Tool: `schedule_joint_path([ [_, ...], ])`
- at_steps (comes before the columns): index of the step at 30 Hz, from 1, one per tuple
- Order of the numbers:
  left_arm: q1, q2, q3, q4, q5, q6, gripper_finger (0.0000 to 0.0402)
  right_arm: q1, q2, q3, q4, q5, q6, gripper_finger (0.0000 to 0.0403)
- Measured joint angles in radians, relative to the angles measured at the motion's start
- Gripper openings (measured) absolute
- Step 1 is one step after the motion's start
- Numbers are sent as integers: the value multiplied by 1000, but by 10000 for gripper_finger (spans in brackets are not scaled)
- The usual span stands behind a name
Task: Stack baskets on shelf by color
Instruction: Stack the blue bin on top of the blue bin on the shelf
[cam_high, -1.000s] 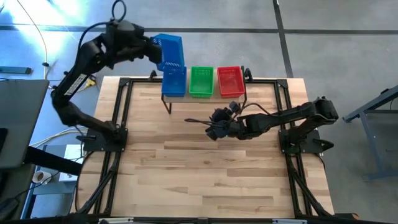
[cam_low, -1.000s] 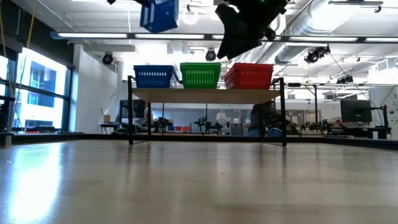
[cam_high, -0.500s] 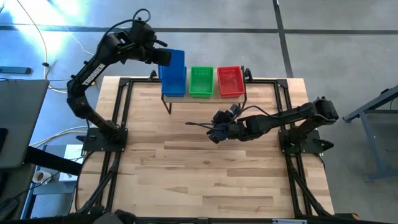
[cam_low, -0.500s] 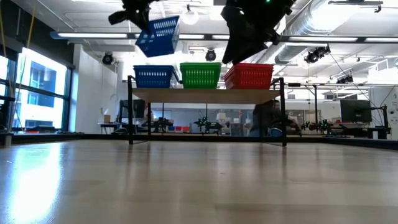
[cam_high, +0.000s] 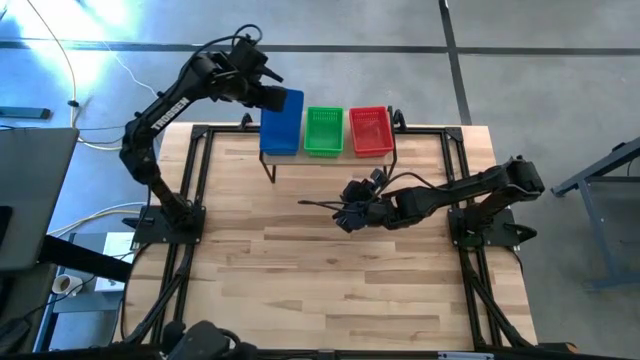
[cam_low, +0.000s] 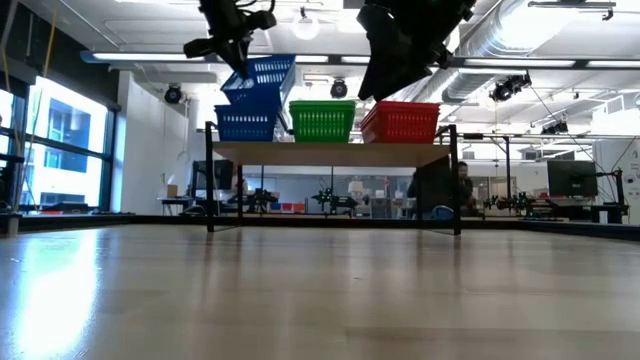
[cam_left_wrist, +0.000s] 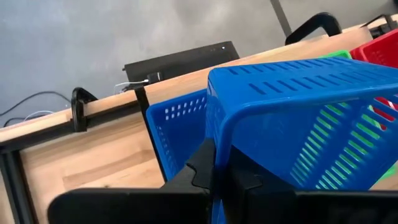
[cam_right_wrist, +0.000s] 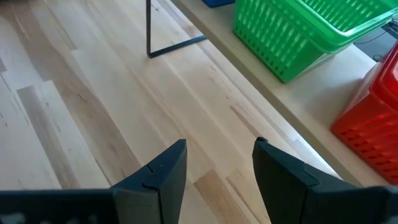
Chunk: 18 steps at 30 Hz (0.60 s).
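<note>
Three baskets stand in a row on the shelf (cam_low: 335, 152): blue (cam_low: 246, 124), green (cam_low: 322, 120) and red (cam_low: 400, 122). A second blue basket (cam_low: 260, 78) hangs tilted right over the blue one, with my left gripper (cam_low: 236, 48) shut on it. Seen from above, it (cam_high: 282, 122) covers the lower one. Whether its low end touches the lower basket (cam_left_wrist: 177, 132), I cannot tell. My right gripper (cam_right_wrist: 217, 168) is open over the bare table in front of the shelf (cam_high: 345, 212), holding nothing. My left gripper pinches a side wall of the upper blue basket, near a corner (cam_left_wrist: 219, 146), between its two fingers. The fingers (cam_left_wrist: 208, 171) slant down from the table's far left. The basket hangs tilted, its end toward the green basket higher, over the lower blue basket.
The shelf stands on thin black legs (cam_right_wrist: 149, 28) at the table's far edge. Black frame rails (cam_high: 190, 190) run along the table's left and right sides. Bare wooden tabletop (cam_high: 320, 280) lies between the shelf and the near edge.
My left gripper has come down and in from beyond the table's far-left corner toward the shelf, tipping more steeply downward. The blue basket it carries has sunk from high above to just over the blue basket on the shelf.
</note>
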Motion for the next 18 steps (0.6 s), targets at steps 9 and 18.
schedule_joint_path([
  [9, 6, 4, 0, -25, 3, -11, 0, 0, 0, 0, -4, 0, 0, 167],
  [18, 33, 6, 0, -85, 20, -36, 1, 0, 0, 0, -4, 1, 0, 167],
])
